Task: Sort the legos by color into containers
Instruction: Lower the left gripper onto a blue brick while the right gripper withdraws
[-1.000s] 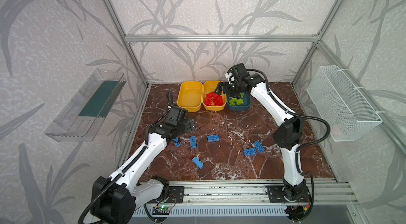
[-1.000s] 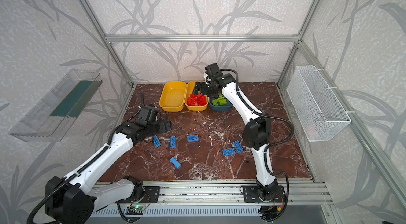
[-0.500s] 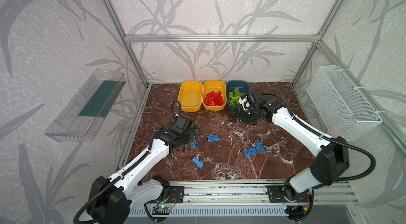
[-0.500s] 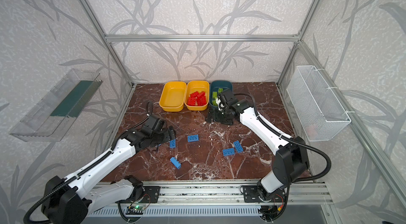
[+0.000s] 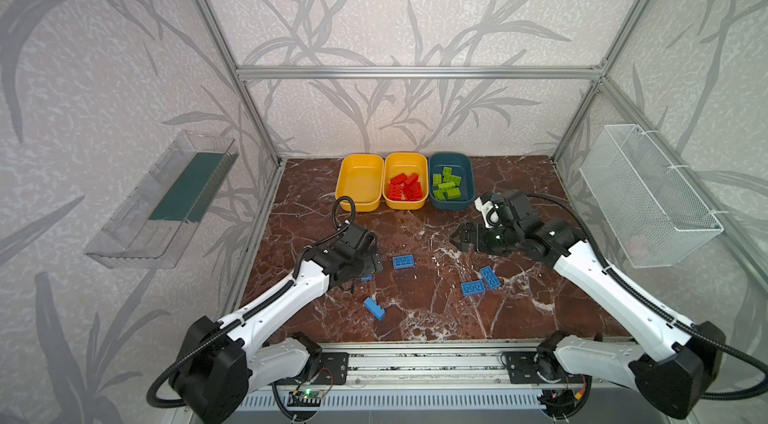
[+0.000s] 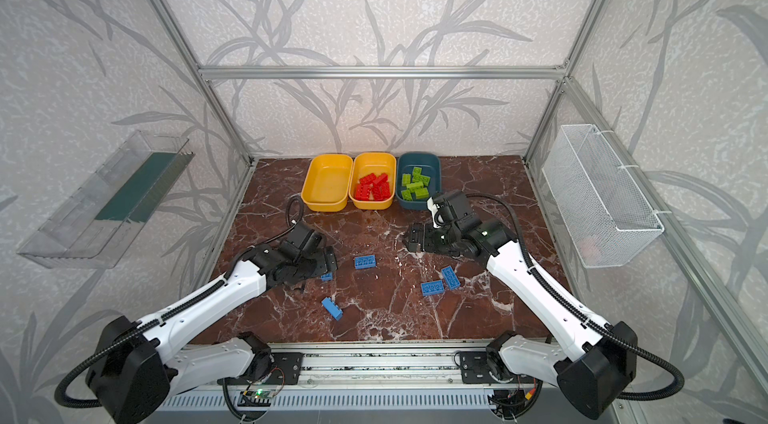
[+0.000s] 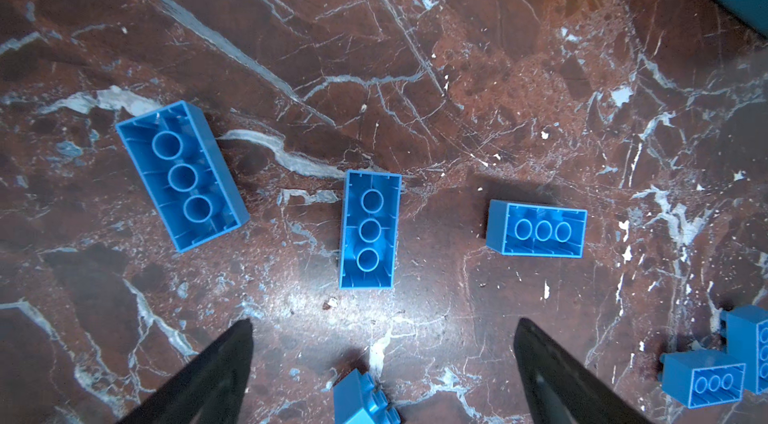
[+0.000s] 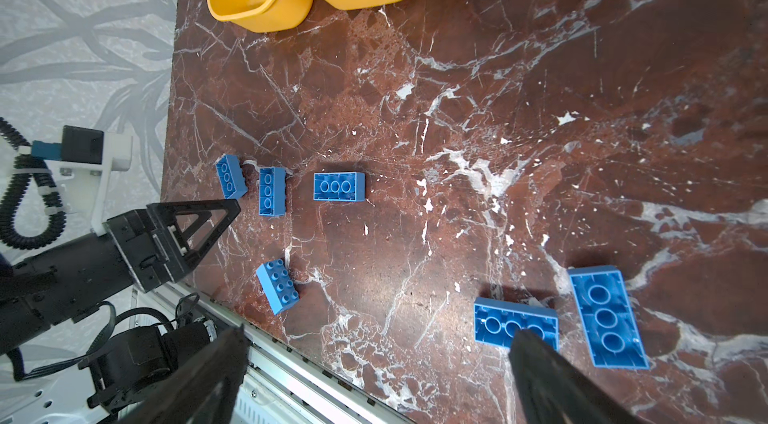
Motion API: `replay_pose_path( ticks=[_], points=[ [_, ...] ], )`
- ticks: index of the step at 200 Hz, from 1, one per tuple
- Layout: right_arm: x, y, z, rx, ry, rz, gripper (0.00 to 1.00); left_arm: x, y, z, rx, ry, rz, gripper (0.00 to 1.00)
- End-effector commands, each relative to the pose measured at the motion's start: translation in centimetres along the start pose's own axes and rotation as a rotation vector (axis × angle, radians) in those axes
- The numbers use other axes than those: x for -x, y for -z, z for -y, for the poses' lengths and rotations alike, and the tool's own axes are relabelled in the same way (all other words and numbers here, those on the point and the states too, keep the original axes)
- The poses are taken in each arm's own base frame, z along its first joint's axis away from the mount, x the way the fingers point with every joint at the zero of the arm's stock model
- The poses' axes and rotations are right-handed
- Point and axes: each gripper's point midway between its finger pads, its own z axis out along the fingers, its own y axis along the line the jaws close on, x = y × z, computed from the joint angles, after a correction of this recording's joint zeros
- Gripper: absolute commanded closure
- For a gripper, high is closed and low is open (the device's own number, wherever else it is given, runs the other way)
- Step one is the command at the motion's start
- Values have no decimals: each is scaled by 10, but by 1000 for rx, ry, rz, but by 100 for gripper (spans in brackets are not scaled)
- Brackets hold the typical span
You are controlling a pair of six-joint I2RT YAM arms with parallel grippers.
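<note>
My left gripper hangs spread wide above the brown marble tabletop. A hollow-side-up blue plastic brick lies just ahead of its tips. My right gripper gapes too, and another blue brick shows behind one fingertip. I count six loose blue bricks and three rounded plastic tubs: two yellow tubs, one teal tub.

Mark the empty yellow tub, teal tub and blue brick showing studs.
empty yellow tub (image 5: 360,180): a top view, floor.
teal tub (image 5: 451,204): a top view, front wall.
blue brick showing studs (image 8: 279,282): right wrist view, studs.
</note>
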Motion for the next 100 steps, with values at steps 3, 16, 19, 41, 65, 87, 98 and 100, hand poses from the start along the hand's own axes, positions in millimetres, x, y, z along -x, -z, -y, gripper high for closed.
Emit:
replay_pose_path(
  ticks=[3, 16, 19, 41, 65, 87, 98, 100],
  points=[
    [-2, 9, 3, -17, -5, 20, 1, 1, -2, -7, 65, -32, -13, 3],
    [0, 10, 1, -18, -1, 17, 1, 1, -4, -10, 96, -36, -22, 2],
    [0, 9, 1, -20, 0, 15, 1, 1, -5, -11, 103, -38, -25, 3],
    [4, 9, -1, -20, 2, 17, 1, 0, -9, -9, 111, -60, -49, 3],
    [6, 4, -2, -18, -3, 15, 1, -1, -13, -9, 123, -77, -64, 3],
    [9, -1, -4, -14, -3, 7, 1, -2, -18, -10, 142, -88, -76, 4],
    [11, -4, -5, -14, -4, 3, 1, -3, -20, -10, 146, -96, -86, 4],
    [12, -4, -6, -13, -4, 3, 1, -3, -21, -10, 146, -98, -87, 4]
  ],
)
